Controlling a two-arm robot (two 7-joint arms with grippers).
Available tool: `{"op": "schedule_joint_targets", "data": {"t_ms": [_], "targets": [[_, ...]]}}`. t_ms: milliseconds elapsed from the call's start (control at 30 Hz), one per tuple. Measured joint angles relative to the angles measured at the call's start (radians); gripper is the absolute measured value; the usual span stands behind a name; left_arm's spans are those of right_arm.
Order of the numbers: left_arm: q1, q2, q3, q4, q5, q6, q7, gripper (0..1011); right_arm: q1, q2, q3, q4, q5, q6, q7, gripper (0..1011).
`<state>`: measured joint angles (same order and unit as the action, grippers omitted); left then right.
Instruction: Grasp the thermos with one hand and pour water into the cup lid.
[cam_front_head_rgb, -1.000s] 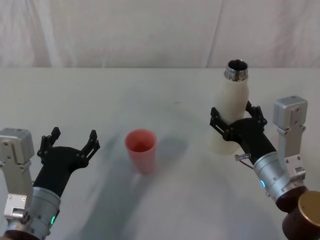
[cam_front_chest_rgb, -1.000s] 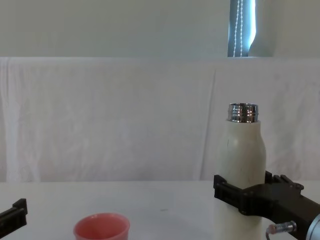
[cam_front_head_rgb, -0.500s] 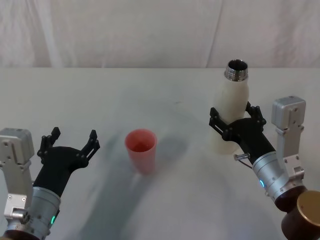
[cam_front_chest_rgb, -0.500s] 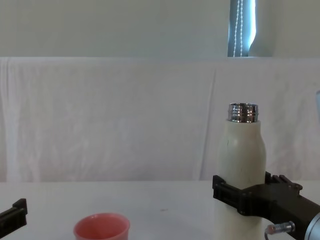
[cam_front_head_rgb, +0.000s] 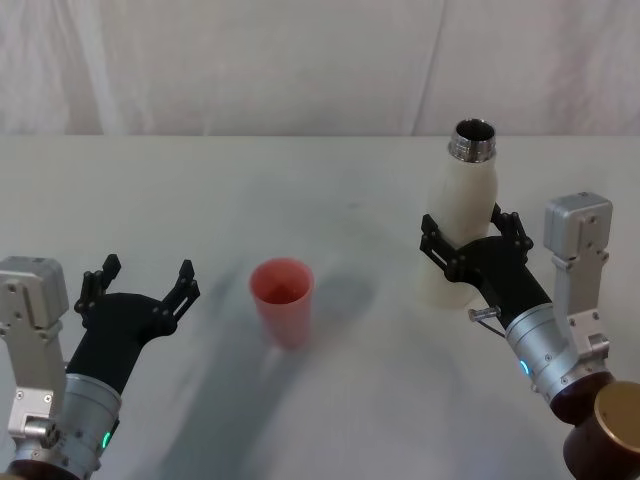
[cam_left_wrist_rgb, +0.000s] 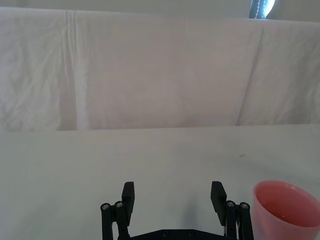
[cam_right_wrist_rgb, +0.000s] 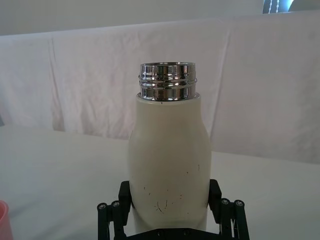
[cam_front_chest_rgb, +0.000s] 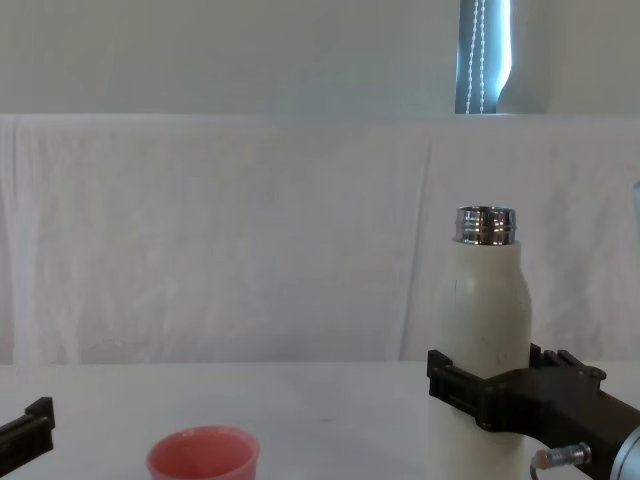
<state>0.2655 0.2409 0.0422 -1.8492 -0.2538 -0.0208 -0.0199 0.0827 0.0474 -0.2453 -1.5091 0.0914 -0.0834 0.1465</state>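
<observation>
The cream-white thermos (cam_front_head_rgb: 458, 215) stands upright on the table at the right, its chrome neck open at the top. My right gripper (cam_front_head_rgb: 468, 228) is shut on the thermos around its lower body, one black finger against each side; the right wrist view shows the thermos (cam_right_wrist_rgb: 169, 150) held between the two fingers (cam_right_wrist_rgb: 125, 192). The pink cup lid (cam_front_head_rgb: 282, 298) stands upright near the table's middle, well to the left of the thermos. My left gripper (cam_front_head_rgb: 140, 280) hangs open left of the cup lid (cam_left_wrist_rgb: 282, 207), holding nothing.
The white table (cam_front_head_rgb: 300, 180) runs back to a white cloth backdrop (cam_front_head_rgb: 250, 60). Open surface lies between the cup lid and the thermos. My right arm's silver wrist block (cam_front_head_rgb: 578, 235) stands just right of the thermos.
The right gripper's fingers have drawn slightly closer on the thermos. The thermos, the cup lid and the left arm have stayed in place.
</observation>
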Motion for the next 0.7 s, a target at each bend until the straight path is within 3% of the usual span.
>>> {"op": "schedule_joint_targets", "data": {"t_ms": [700], "targets": [[0.0, 0.0, 0.0, 0.0, 0.0, 0.0, 0.0, 1001, 0.0, 0.0, 0.0, -0.001, 0.001, 0.0, 0.0, 948]]}}
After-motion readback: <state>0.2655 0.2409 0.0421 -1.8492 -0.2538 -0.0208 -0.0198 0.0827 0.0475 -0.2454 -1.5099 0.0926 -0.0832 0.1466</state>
